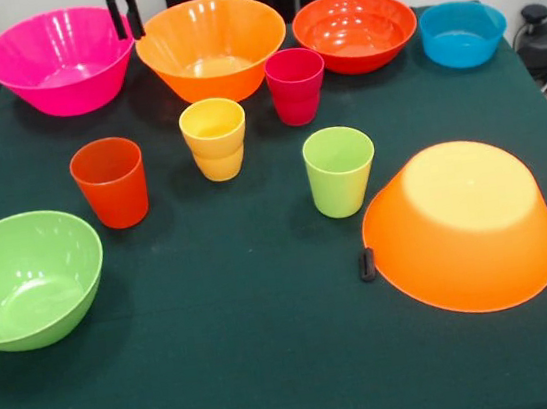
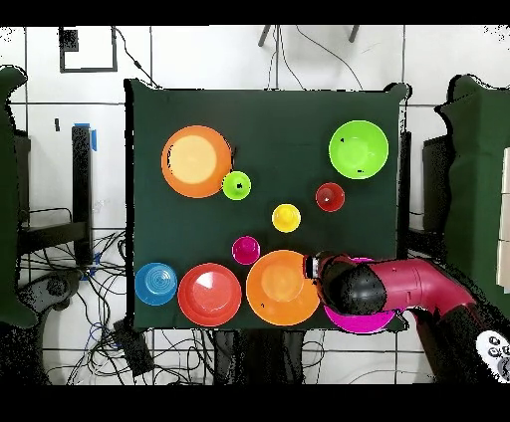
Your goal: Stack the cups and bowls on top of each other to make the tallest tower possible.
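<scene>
Front view: the gripper (image 1: 125, 20) hangs at the top edge, two dark fingers (image 1: 117, 23) close together with only a narrow slot between them and nothing in it. The tips sit over the gap where the pink bowl (image 1: 58, 61) meets the upright orange bowl (image 1: 210, 46); whether they touch either rim cannot be told. Along the back row after those two stand the red-orange bowl (image 1: 355, 30) and the small blue bowl (image 1: 463, 33), all upright. In the middle of the green table (image 1: 275, 366): crimson cup (image 1: 296, 85) just before the orange bowl, yellow cup (image 1: 214, 139), orange-red cup (image 1: 110, 183) and lime green cup (image 1: 340, 171), all upright and apart from one another, well clear of the fingers. The lime green bowl (image 1: 26, 277) sits upright at the left near edge. A second orange bowl (image 1: 461, 225) lies upside down at the right, with a small black object (image 1: 366, 264) against its rim. Overhead view: the arm (image 2: 418, 284) reaches in from the right, its head covering much of the pink bowl (image 2: 364, 321); the gripper (image 2: 315, 267) lies at the seam between that bowl and the orange bowl (image 2: 282, 289). Fingers cannot be made out here. The red-orange bowl (image 2: 209, 295) and blue bowl (image 2: 156, 284) continue the row; the overturned orange bowl (image 2: 196, 161) and lime green bowl (image 2: 359, 149) lie at the far side, with the four cups between.
</scene>
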Controlling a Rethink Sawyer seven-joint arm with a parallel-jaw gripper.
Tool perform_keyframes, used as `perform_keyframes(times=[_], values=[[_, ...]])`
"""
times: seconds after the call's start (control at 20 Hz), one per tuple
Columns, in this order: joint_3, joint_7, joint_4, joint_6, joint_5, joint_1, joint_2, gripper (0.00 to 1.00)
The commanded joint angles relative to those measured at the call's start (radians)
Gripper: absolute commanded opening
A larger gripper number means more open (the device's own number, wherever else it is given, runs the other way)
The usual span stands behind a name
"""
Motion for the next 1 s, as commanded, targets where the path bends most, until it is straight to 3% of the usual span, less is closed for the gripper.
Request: perform_keyframes(times=[0.05,0.45,1.0], values=[[-0.014,-0.034,-0.051,-0.008,-0.035,0.037,0.02,0.0],[0.007,-0.07,-0.055,0.023,-0.012,0.015,0.007,0.0],[0.001,-0.095,-0.094,0.078,-0.018,0.036,-0.02,0.0]])
